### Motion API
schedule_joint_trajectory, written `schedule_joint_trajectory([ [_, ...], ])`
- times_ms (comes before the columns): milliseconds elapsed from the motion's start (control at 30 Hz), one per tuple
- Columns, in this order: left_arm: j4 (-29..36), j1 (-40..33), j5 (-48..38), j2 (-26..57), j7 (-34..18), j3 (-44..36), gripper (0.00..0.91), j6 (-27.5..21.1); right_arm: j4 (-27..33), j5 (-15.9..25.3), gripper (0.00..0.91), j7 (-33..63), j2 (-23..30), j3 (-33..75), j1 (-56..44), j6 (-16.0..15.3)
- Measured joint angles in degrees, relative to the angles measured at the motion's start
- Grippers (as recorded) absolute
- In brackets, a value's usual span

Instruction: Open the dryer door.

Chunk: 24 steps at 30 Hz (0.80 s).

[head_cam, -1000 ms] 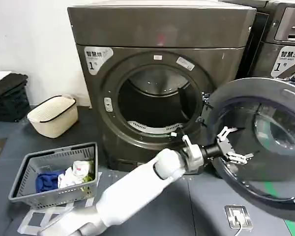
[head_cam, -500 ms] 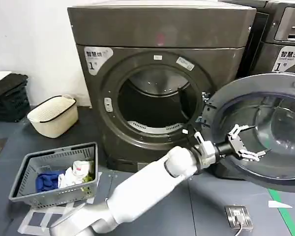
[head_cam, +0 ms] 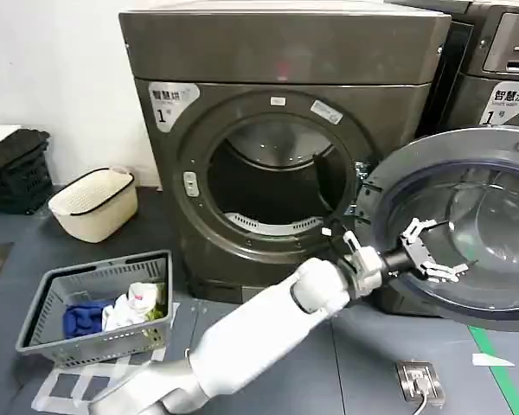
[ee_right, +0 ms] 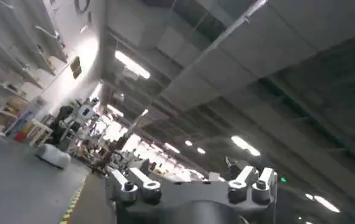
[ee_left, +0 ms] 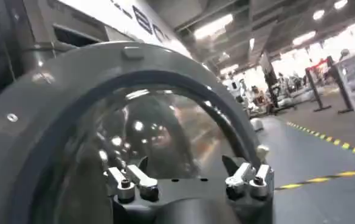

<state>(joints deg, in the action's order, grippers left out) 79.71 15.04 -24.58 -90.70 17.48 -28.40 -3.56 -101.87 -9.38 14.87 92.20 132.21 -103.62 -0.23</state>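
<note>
A laundry corner set up inside a large industrial hall or robot test lab is shown. A front-loading dryer (head_cam: 277, 147) is stood beside a second machine (head_cam: 497, 78) against a white wall, with a grey laundry basket (head_cam: 99, 307) of clothes and a cream basket (head_cam: 93, 203) placed on the dark floor. In the wrist views, a high ceiling with strip lights (ee_right: 132, 64), yellow floor markings (ee_left: 323, 179) and distant equipment are seen.

The dryer door (head_cam: 458, 229) stands wide open at the right, so the round drum opening (head_cam: 272, 186) seems free to enter from the front.
</note>
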Motion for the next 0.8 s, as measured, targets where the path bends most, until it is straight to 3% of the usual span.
schedule_joint_trajectory([
  [233,11.5,4.2,2.0,7.7,1.2,2.1,0.907,-2.5,4.1,-2.9,0.907,-1.2,0.0,-0.4,-1.6,0.2],
  [567,26.5,10.7,-1.2,24.1,-0.3,6.2,0.907,-3.3,6.6,-8.6,0.907,0.2,0.0,-2.3,-1.5,-3.3],
  [800,34.8,16.6,-0.4,33.4,-2.4,11.5,0.907,-7.1,6.6,-9.5,0.907,-0.5,-4.0,-3.4,-0.6,-4.3],
])
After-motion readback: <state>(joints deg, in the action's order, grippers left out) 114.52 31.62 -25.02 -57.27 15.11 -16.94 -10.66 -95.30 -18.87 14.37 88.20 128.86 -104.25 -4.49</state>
